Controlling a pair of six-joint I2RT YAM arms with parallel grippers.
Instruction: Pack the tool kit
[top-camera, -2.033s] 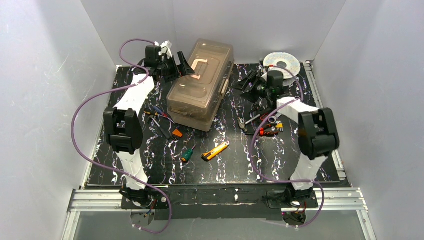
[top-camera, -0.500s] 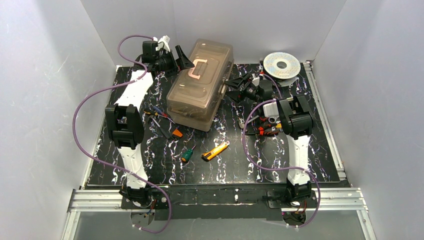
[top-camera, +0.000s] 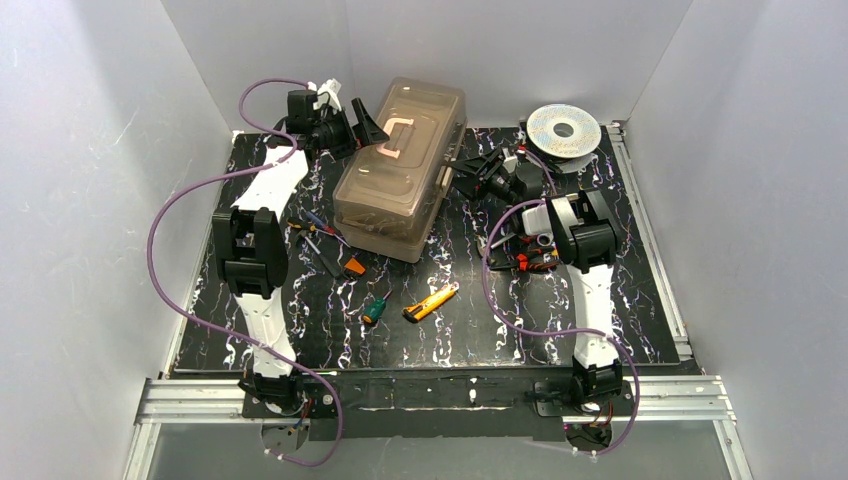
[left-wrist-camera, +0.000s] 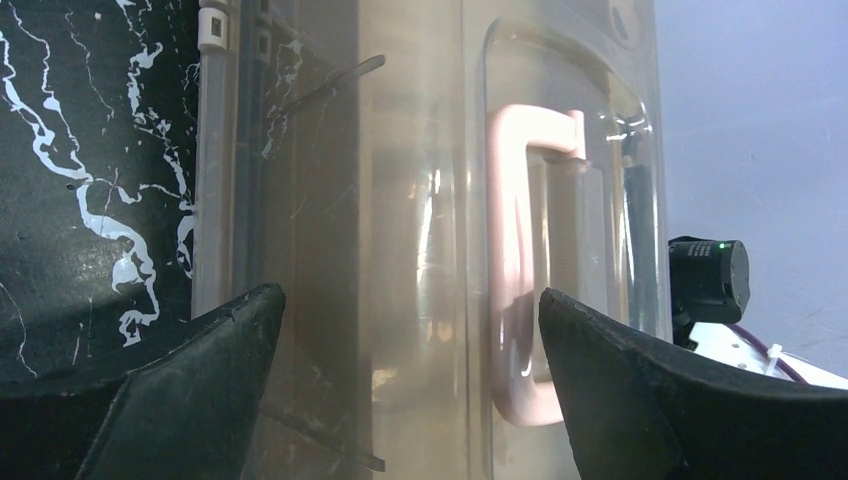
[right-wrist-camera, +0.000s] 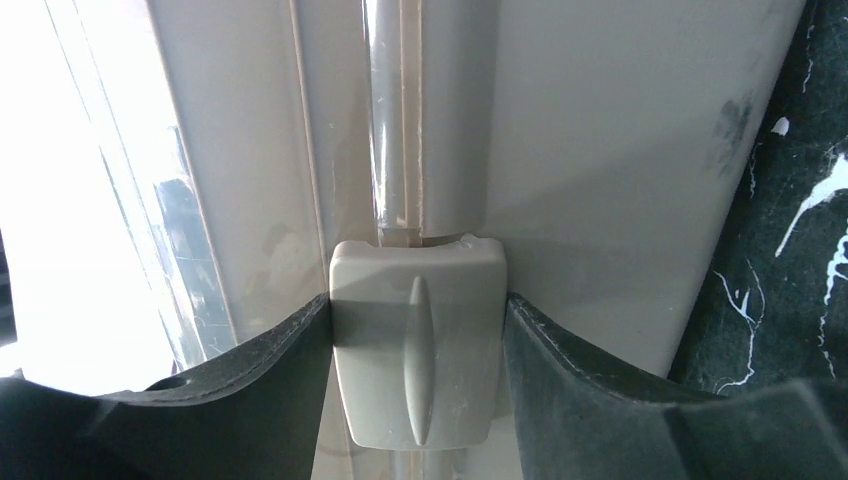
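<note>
The beige toolbox (top-camera: 400, 175) stands closed at the back middle, with its brown lid down and its cream handle (top-camera: 393, 140) flat. My left gripper (top-camera: 368, 122) is open at the lid's far left edge. In the left wrist view (left-wrist-camera: 408, 293) its jaws stand wide apart over the lid and handle (left-wrist-camera: 520, 260). My right gripper (top-camera: 468, 170) is at the box's right side. In the right wrist view (right-wrist-camera: 416, 298) its jaws press both sides of the beige latch (right-wrist-camera: 416, 350). A yellow knife (top-camera: 431, 302), screwdrivers (top-camera: 318, 232) and pliers (top-camera: 535, 260) lie loose on the mat.
A round silver spool (top-camera: 563, 128) sits at the back right. A green-handled screwdriver (top-camera: 374, 310) and an orange-handled tool (top-camera: 353, 267) lie in front of the box. White walls enclose the black marbled mat (top-camera: 460, 330) on three sides.
My right arm has swung left and its gripper has come onto the toolbox's right-side latch. My left gripper has stayed at the lid's left edge with a small shift.
</note>
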